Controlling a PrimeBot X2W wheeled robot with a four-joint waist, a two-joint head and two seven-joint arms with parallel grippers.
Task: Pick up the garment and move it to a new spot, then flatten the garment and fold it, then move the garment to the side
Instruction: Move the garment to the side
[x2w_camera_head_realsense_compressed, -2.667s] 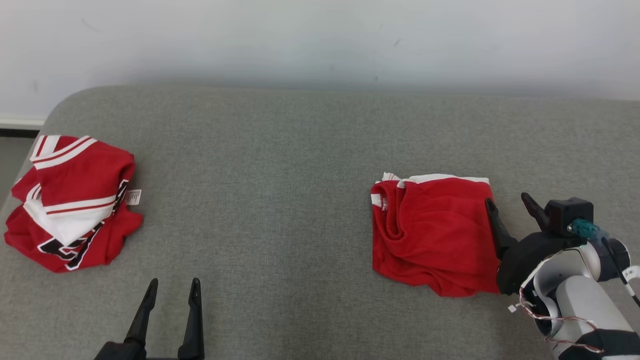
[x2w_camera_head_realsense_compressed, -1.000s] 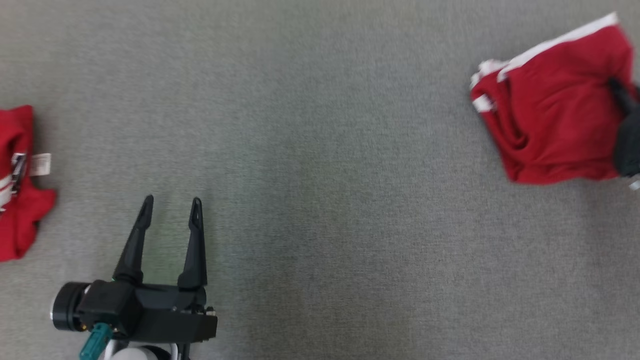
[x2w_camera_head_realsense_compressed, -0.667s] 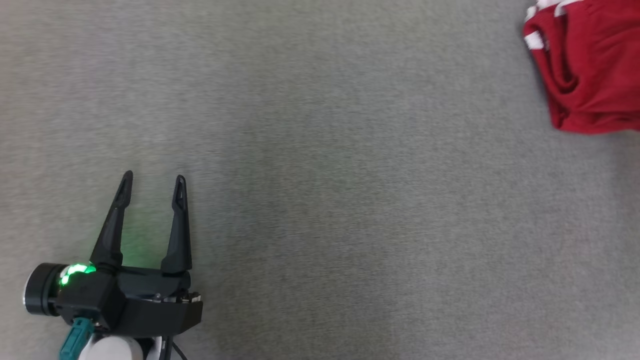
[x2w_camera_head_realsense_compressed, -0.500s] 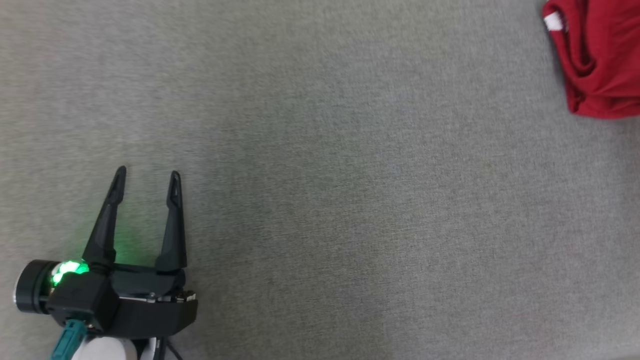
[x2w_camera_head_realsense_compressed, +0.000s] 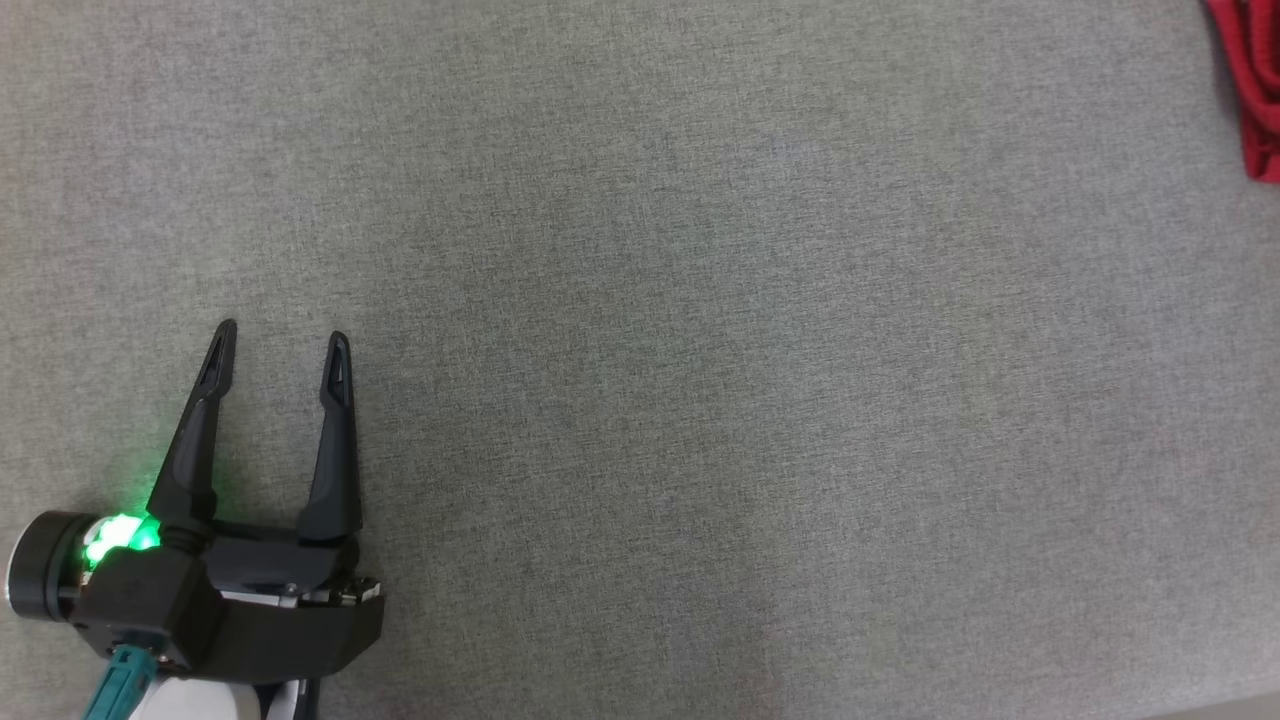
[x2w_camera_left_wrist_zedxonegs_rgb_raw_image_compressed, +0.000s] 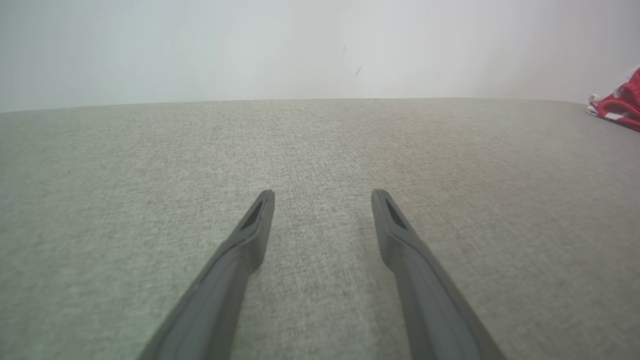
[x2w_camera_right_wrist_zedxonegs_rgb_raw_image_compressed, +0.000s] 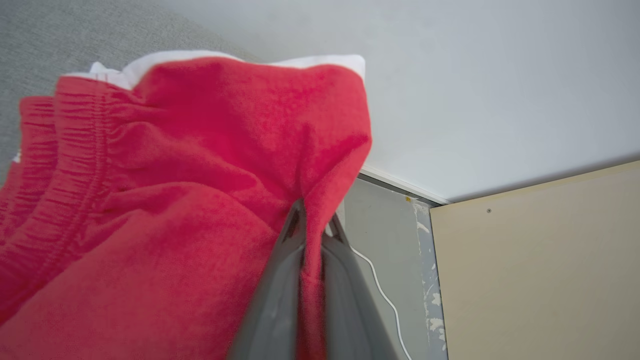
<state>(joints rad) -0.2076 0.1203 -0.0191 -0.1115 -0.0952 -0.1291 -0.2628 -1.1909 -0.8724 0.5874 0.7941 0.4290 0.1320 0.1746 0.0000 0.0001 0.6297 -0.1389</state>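
The right jaws pinch a fold of the red garment (x2w_camera_right_wrist_zedxonegs_rgb_raw_image_compressed: 150, 200); the left jaws stand spread and empty above the grey fabric surface (x2w_camera_head_realsense_compressed: 700, 350).

One red garment (x2w_camera_right_wrist_zedxonegs_rgb_raw_image_compressed: 150, 200) (white trim along one edge). Two claws, the left claw (x2w_camera_head_realsense_compressed: 282, 335) and the right claw (x2w_camera_right_wrist_zedxonegs_rgb_raw_image_compressed: 314, 212), each with two dark fingers (x2w_camera_left_wrist_zedxonegs_rgb_raw_image_compressed: 235, 270), four in all. One grey table (x2w_camera_head_realsense_compressed: 700, 400). One green light (x2w_camera_head_realsense_compressed: 118, 532). One white cable (x2w_camera_right_wrist_zedxonegs_rgb_raw_image_compressed: 380, 292). One beige board (x2w_camera_right_wrist_zedxonegs_rgb_raw_image_compressed: 540, 270).
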